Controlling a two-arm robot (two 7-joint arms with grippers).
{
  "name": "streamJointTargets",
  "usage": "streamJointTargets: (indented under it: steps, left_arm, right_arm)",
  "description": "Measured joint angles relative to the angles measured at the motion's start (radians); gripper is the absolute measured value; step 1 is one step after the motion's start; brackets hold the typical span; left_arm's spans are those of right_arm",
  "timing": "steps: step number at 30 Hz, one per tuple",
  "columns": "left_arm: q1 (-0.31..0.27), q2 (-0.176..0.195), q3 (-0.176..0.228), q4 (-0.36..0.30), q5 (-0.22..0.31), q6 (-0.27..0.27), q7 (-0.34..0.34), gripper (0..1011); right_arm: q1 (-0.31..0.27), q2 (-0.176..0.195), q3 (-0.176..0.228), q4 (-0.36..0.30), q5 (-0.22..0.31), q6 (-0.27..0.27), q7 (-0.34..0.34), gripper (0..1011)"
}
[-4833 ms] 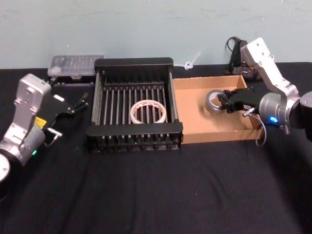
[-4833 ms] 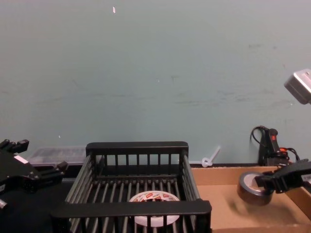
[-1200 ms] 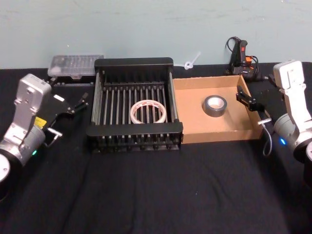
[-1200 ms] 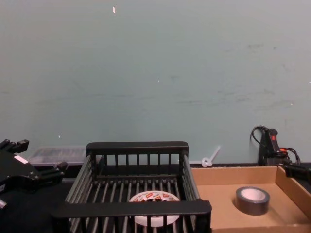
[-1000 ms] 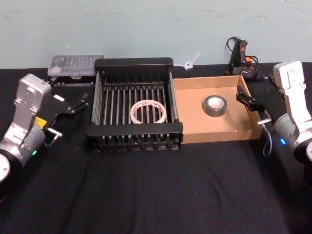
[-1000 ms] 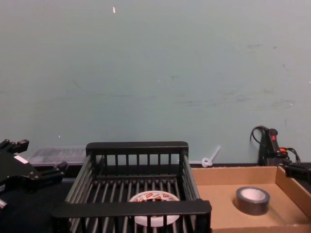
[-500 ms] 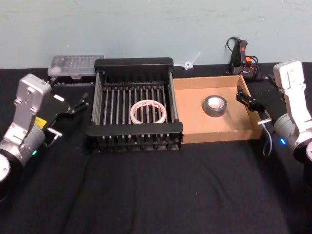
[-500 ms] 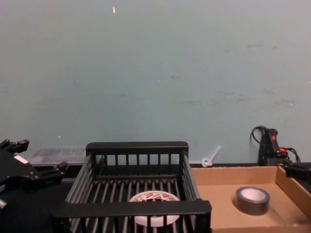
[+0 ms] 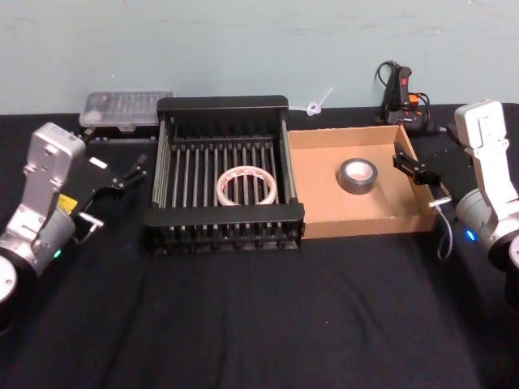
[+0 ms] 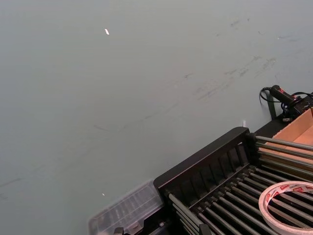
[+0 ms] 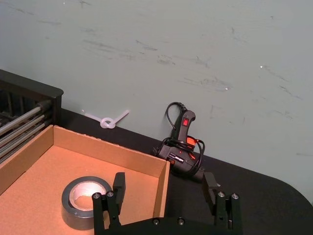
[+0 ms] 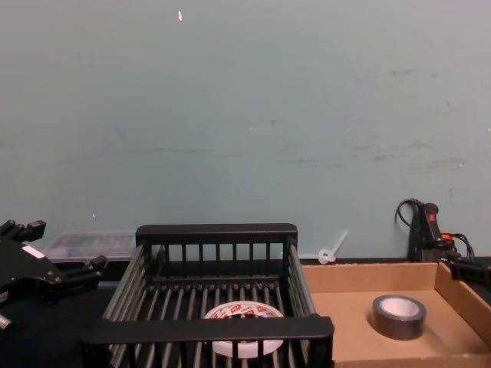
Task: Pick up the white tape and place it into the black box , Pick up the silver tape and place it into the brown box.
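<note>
The thick grey-silver duct-tape roll (image 9: 358, 176) lies flat in the shallow tan cardboard box (image 9: 324, 216), at 9 o'clock from the right gripper (image 9: 416, 169). That gripper's fingers (image 11: 119, 185) stand apart and empty, straddling the box's right wall.

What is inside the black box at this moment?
The white tape lies flat on the slatted floor of the black box, near its middle. In the chest view the front rim covers the roll's near edge. Nothing else shows inside.

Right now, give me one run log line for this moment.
white tape: in black box | silver tape: in brown box | left claw: open, parked left of black box | right claw: open, at brown box's right wall
</note>
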Motion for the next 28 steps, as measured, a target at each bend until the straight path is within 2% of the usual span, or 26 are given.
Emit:
streamJointTargets:
  steps: [28]
  left_arm:
    - [0.0,0.0,0.0,0.0,0.0,0.0,0.0,1001]
  right_arm:
    - [0.0,0.0,0.0,0.0,0.0,0.0,0.0,1002]
